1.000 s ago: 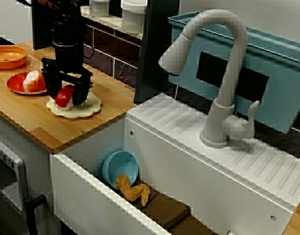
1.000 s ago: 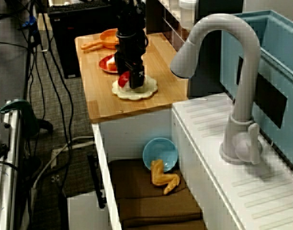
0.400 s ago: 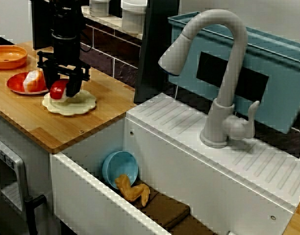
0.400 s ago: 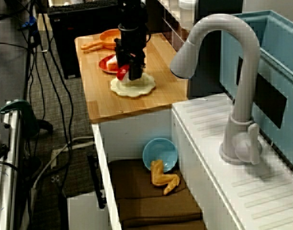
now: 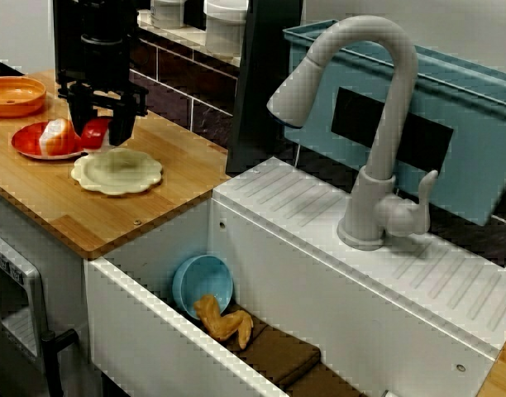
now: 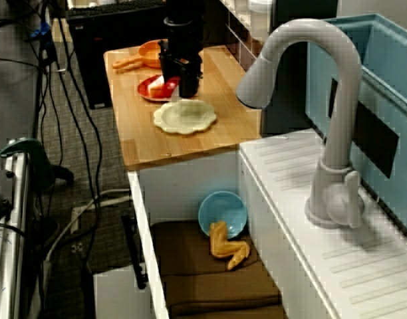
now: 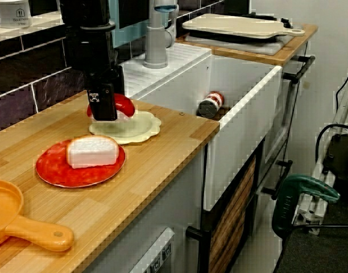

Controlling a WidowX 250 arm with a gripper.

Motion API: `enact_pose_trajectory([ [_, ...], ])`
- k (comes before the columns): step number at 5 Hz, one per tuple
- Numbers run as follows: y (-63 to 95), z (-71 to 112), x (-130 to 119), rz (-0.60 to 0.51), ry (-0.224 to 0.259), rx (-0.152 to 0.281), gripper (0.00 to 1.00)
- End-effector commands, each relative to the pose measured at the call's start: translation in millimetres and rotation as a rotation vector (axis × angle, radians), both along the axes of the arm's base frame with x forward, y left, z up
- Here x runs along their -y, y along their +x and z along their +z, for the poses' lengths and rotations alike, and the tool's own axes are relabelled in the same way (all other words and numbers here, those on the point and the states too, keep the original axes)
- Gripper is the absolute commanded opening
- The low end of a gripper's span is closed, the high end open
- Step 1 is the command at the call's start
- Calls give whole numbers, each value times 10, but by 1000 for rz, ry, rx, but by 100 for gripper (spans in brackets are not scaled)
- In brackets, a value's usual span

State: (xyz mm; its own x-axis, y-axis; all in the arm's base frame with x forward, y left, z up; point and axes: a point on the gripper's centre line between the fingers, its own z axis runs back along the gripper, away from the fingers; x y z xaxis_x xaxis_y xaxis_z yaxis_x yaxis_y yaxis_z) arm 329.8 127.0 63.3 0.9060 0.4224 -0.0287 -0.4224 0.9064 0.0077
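In the view facing the faucet, my gripper is shut on a red-and-white food piece and holds it off the wooden counter. The piece hangs over the far edge of a cream scalloped plate, which is bare, on the side toward a red plate. The view from above shows the gripper with the red piece between the cream plate and the red plate. From the counter's end, the gripper holds the red piece just above the cream plate.
A second red-and-white piece lies on the red plate. An orange pan sits at the counter's far end. The sink holds a blue bowl, a yellow food item, brown cloths and a can. A grey faucet rises behind it.
The gripper rose off the cream plate with the red piece and shifted toward the red plate; the cream plate now lies bare.
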Motion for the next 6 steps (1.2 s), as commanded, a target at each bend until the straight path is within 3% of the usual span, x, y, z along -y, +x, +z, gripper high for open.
enact_pose_trajectory([
  [1,-35,348,-350,45,61,61,0],
  [3,-51,409,-572,91,49,54,0],
  [6,-159,423,-889,89,108,68,0],
])
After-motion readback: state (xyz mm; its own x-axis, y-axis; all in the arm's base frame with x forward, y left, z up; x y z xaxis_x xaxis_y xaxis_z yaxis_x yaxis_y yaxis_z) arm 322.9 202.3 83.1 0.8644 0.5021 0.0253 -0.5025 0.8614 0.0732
